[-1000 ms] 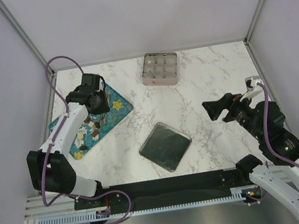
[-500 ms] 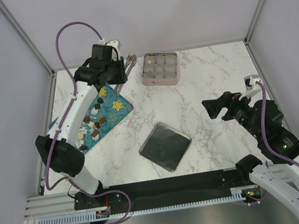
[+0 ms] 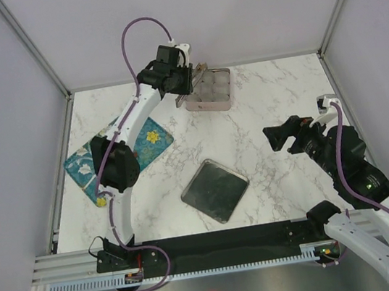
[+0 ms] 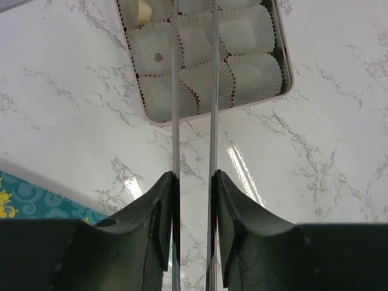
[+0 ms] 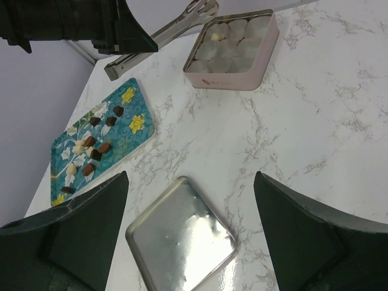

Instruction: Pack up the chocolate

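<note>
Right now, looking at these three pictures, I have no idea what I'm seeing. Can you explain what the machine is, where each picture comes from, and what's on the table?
These are two robot arms bolted at the near edge of a marble table. One picture looks down from above. The other two come from a camera on each wrist, so the dark shapes at the bottom are that arm's own fingers. The left gripper is clamped on metal tongs, stretched out over a pink square tin of pale paper cups. The right gripper hangs open, holding nothing. Also on the table are a blue patterned tray of small chocolates and a flat square metal piece, probably the tin's lid.
</note>
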{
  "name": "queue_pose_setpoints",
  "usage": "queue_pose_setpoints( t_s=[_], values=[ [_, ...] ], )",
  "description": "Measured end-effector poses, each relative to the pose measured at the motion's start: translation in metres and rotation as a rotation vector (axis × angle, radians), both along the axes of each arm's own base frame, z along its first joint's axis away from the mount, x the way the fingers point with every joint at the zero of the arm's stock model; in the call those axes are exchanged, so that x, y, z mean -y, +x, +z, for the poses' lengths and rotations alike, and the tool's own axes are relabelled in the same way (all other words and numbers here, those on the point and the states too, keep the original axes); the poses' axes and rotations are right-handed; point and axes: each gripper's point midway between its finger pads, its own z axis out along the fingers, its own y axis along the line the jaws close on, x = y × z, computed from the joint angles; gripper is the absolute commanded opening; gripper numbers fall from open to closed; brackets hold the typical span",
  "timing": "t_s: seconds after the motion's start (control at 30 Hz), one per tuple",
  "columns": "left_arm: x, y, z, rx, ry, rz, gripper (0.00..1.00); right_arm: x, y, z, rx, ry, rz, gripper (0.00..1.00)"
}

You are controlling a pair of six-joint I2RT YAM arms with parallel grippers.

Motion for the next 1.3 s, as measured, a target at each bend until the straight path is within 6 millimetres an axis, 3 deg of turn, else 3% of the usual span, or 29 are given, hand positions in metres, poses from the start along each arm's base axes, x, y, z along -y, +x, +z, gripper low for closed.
queue_pose_setpoints(
  t_s=[0.23,0.57,1.3],
  values=[
    [0.017,0.018,-0.035,0.007,0.015,-0.028,0.35,0.004,0.001,0.004,0.007,-0.02,-0.018,0.93],
    [0.029,0.034,-0.068,0.02,0.033,-0.048,0.35,0.006,0.002,0.008,0.012,-0.029,-0.024,0.93],
    [0.026,0.047,-0.071,0.069,0.068,-0.028,0.46,0.011,0.003,0.004,0.007,-0.056,-0.047,0.93]
  ],
)
